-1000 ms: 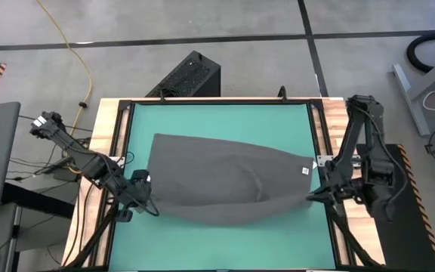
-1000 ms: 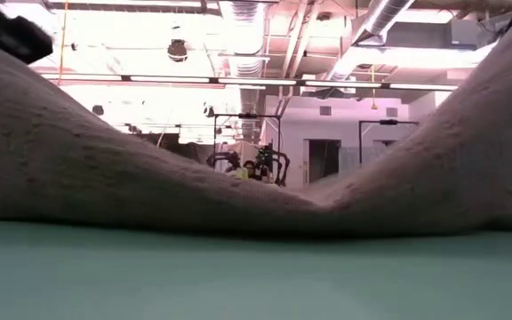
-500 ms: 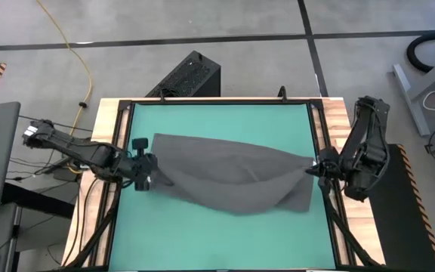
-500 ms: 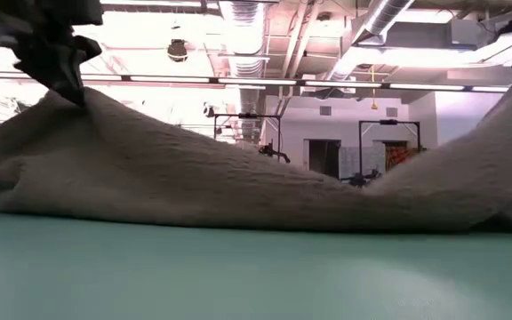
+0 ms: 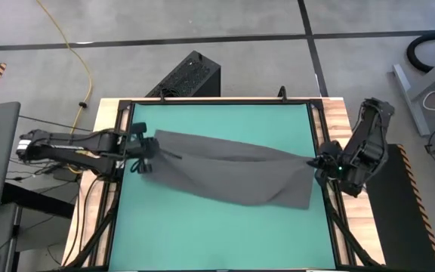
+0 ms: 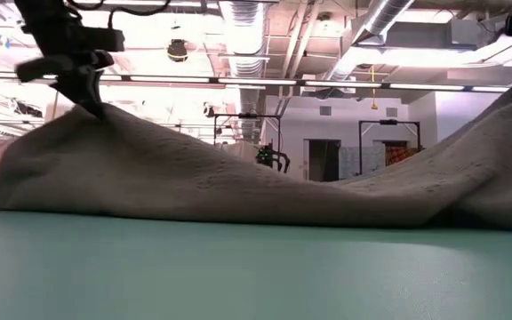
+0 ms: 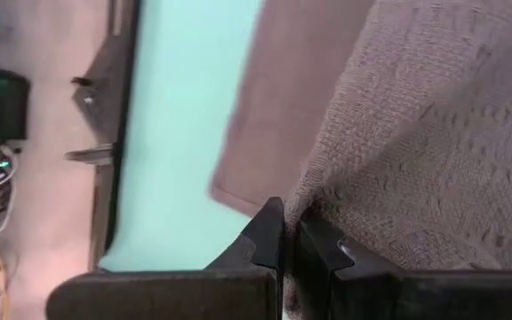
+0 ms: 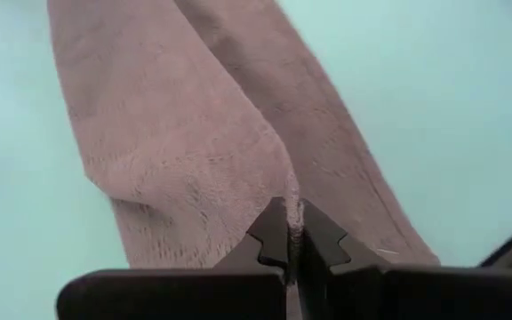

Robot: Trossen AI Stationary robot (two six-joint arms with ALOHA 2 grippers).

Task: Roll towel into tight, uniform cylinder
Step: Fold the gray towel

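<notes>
No text, label, brand or number can be read anywhere.

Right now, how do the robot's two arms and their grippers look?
Both arms are dark, almost black, built of slim jointed links. The left arm shows pale patches and thin cables along it. The right arm is bulkier, with a small green light. Each gripper, left gripper and right gripper, has two black fingers with tapered tips.

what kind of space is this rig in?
Probably a robotics lab or industrial workshop: exposed ceiling ducts, bare concrete floor with a yellow cable, and what look like other arm rigs in the background.
</notes>
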